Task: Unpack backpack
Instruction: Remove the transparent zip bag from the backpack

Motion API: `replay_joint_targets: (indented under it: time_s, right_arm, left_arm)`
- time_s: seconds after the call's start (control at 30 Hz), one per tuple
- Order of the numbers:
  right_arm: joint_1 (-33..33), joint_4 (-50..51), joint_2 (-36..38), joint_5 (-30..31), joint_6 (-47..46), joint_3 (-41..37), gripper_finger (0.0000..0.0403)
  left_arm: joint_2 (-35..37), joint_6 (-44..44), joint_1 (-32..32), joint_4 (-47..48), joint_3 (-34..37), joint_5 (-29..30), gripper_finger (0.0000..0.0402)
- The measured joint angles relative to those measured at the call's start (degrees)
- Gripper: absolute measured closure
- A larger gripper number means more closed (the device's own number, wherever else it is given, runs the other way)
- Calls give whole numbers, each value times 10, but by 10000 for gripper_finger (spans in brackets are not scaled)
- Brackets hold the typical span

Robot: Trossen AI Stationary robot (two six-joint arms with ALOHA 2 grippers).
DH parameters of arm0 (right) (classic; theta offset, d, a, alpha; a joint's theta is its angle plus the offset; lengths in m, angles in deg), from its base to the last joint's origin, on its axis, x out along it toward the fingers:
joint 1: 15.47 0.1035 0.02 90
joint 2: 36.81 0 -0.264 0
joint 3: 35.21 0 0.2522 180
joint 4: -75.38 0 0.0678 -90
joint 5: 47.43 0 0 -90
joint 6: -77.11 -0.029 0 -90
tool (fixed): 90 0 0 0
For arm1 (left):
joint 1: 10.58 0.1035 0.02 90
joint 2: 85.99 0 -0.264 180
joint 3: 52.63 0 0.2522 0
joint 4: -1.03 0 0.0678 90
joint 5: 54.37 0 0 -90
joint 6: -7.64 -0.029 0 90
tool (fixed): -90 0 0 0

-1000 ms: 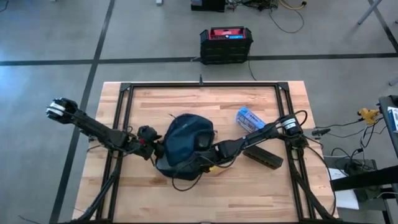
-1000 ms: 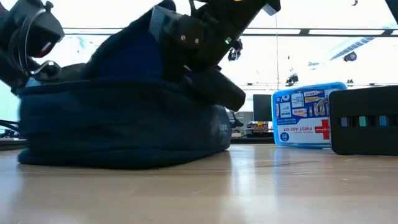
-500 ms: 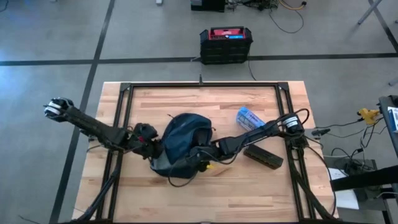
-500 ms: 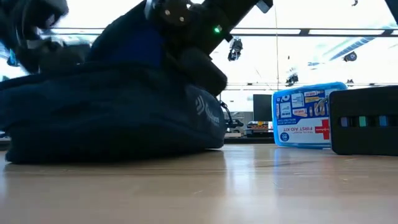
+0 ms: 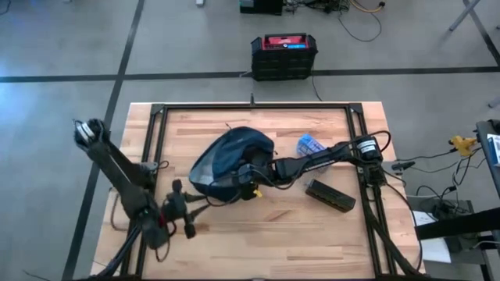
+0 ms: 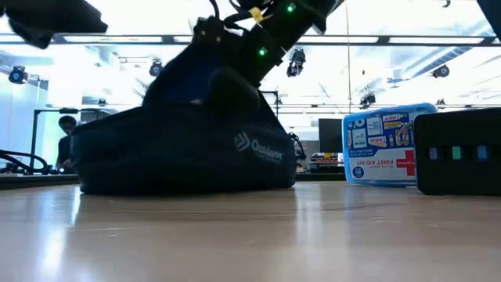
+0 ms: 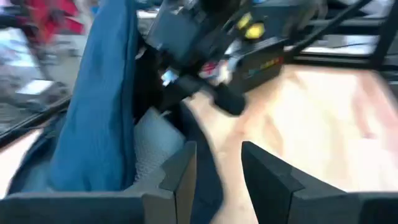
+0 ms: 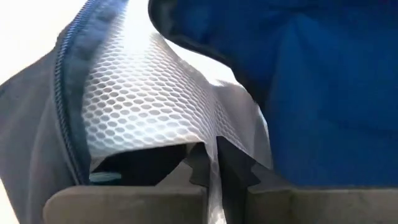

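Lying mid-desk (image 5: pixel 312 226): navy backpack (image 5: pixel 226 160) (mouth gaping) | right gripper (image 8: pixel 214 163) is pinching its white mesh lining (image 8: pixel 155 99), fingers closed on it | left gripper (image 5: pixel 187 218) is hovering apart from the bag, fingers parted, holding nothing

Backpack (image 5: pixel 234 156) dark navy, pale logo lettering, white honeycomb mesh lining (image 8: pixel 149 99) inside. First aid kit (image 6: pixel 387 145) blue and white with red cross. Box (image 5: pixel 283 56) on floor black, red top. Counter (image 5: pixel 258 234) light wood planks, black frame.
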Motion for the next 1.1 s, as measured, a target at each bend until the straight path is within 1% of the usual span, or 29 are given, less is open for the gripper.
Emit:
replay_joint_targets:
  time_s: [0.1,0.2,0.4,0.6,0.87,1.0,1.1]
  right_arm:
    - [5,-4,6,-8,11,7,403]
    - [7,-8,17,-24,27,24,403]
    - [6,-41,44,-30,80,35,403]
    - [6,-76,88,-37,124,37,403]
    - [2,-104,173,-98,121,38,403]
    - [4,-109,216,-152,103,37,403]
    - [11,-105,251,-168,87,37,403]
  left_arm:
    - [-71,66,23,2,1,-8,298]
    - [-126,111,48,4,1,-38,302]
    - [-192,191,66,16,1,-107,314]
    - [-217,305,65,56,19,-139,322]
    - [-224,471,65,77,72,-125,322]
    - [-222,560,65,142,82,-130,322]
    - [-213,635,65,234,82,-167,322]
